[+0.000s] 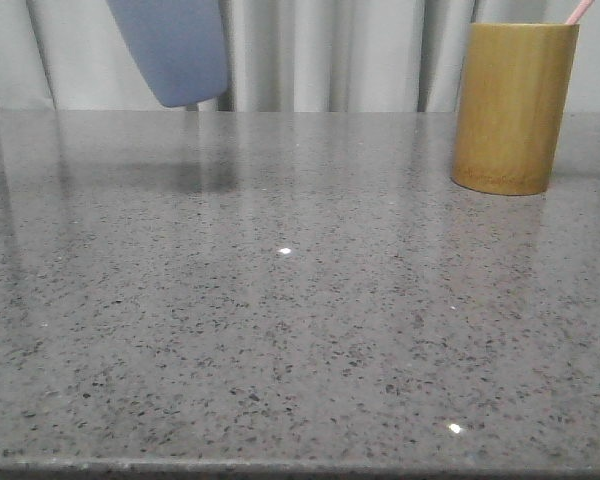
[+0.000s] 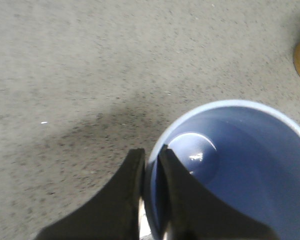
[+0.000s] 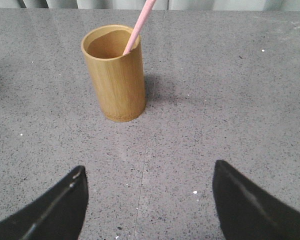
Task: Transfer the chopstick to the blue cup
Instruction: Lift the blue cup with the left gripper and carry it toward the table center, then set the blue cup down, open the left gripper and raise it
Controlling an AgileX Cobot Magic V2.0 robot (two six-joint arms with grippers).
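status: my left gripper (image 2: 151, 165) is clamped on the rim of the blue cup (image 2: 235, 165), one finger inside the wall and one outside. in the front view the blue cup (image 1: 172, 48) is off the bench (image 1: 280, 300), tilted, far left, with its shadow on the surface below it. cup interior looks empty.

chopstick (image 3: 138, 25) is not moved yet: it sits in the bamboo holder (image 3: 116, 75), leaning on the rim, pink tip poking out at far right in the front view (image 1: 579, 11). holder stands upright on the bench, well apart from the blue cup.

my right gripper (image 3: 149, 200) is wide open, holding nothing, near side of the holder with bare bench between.

progress call: early. cup is picked up, that's it. left to do: grab the chopstick, pull it from the holder, drop it into the blue cup.
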